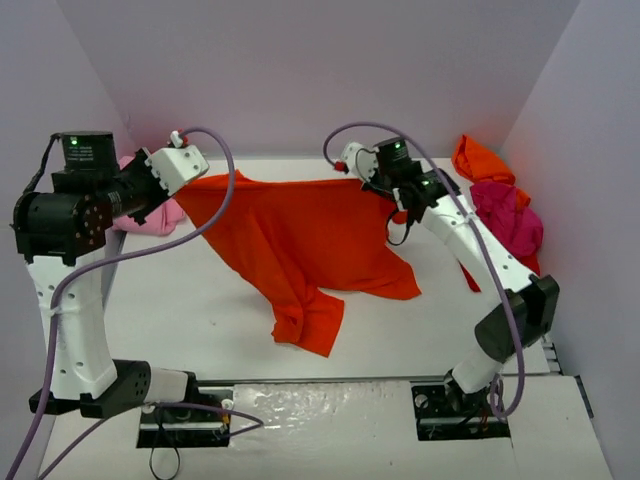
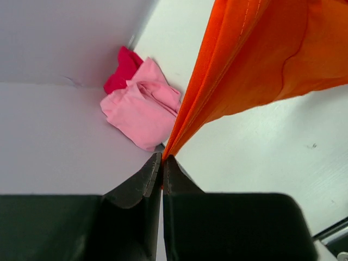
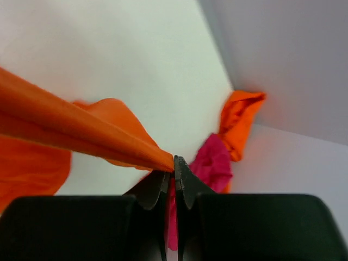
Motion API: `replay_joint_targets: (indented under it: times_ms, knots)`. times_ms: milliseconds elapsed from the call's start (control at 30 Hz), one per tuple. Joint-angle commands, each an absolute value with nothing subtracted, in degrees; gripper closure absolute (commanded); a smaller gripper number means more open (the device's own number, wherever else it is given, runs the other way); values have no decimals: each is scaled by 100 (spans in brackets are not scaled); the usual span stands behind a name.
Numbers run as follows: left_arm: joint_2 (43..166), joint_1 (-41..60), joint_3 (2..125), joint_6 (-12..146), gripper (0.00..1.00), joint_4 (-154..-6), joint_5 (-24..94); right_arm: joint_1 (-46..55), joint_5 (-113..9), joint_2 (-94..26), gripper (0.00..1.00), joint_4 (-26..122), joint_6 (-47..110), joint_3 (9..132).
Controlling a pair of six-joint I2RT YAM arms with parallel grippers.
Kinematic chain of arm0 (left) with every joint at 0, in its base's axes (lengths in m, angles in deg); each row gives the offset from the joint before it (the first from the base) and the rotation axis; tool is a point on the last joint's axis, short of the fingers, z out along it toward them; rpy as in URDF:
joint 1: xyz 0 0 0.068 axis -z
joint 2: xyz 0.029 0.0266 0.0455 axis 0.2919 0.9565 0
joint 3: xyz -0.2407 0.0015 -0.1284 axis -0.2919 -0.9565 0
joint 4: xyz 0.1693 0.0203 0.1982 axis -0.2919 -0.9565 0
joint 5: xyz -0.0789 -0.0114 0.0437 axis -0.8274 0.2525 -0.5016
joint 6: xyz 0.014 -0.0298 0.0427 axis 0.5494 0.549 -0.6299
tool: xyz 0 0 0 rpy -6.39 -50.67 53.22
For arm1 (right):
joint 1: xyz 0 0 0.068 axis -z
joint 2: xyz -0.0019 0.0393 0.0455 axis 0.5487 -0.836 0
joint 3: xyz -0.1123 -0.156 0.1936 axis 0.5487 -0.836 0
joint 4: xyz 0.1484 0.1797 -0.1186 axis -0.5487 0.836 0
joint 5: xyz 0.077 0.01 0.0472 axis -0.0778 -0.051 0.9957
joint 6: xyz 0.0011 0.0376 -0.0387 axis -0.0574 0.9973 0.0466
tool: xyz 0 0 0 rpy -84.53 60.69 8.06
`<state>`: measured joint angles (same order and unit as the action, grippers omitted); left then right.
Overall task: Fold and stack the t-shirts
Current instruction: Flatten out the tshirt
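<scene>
1. Black tips of the left gripper (image 2: 162,163) are pinched tight on a bunched corner of the orange-red t-shirt (image 1: 300,235). The right gripper (image 3: 174,163) is clamped the same way on the opposite corner.
2. That shirt hangs stretched between the two arms over the far half of the table (image 1: 200,320). Its top edge is taut, while its lower part and one sleeve lie crumpled on the surface.
3. The cloth looks light, thin and limp. It sags and doubles over itself, so it will not keep a shape unaided.
4. The best hold is at two corners of one edge at once, which lets the shirt spread flat when lowered.
5. A pink t-shirt (image 2: 142,109) and a red t-shirt (image 2: 124,68) wait bunched in the far-left corner. An orange t-shirt (image 1: 480,158) and a magenta t-shirt (image 1: 510,220) wait in the far-right corner.
</scene>
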<state>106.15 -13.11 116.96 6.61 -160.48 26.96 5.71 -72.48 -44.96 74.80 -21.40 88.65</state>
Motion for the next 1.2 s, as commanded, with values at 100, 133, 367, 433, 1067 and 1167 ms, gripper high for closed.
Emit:
replay_joint_targets:
  times_ms: [100,133,367,433,1067,1167]
  knots:
    - [10510,-1340,10720,94,100,-16633,4278,189,-6847,-6526,100,7971,-1576,9030]
    - [10505,-1337,10491,76,100,-16564,4430,107,-6774,-6808,100,8046,-1527,9192]
    - [10495,-1319,9404,185,100,-16316,4706,-13,-6325,-8446,100,8081,-1114,10376]
    - [10494,-1318,9282,200,100,-16287,4716,-60,-6323,-8590,96,8075,-1068,10516]
    - [10266,-1302,8900,321,100,-16093,4743,362,-5787,-7160,34,7797,-1345,9301]
    - [10216,-1310,8887,334,100,-16082,4756,357,-5793,-7089,34,7840,-1344,9265]
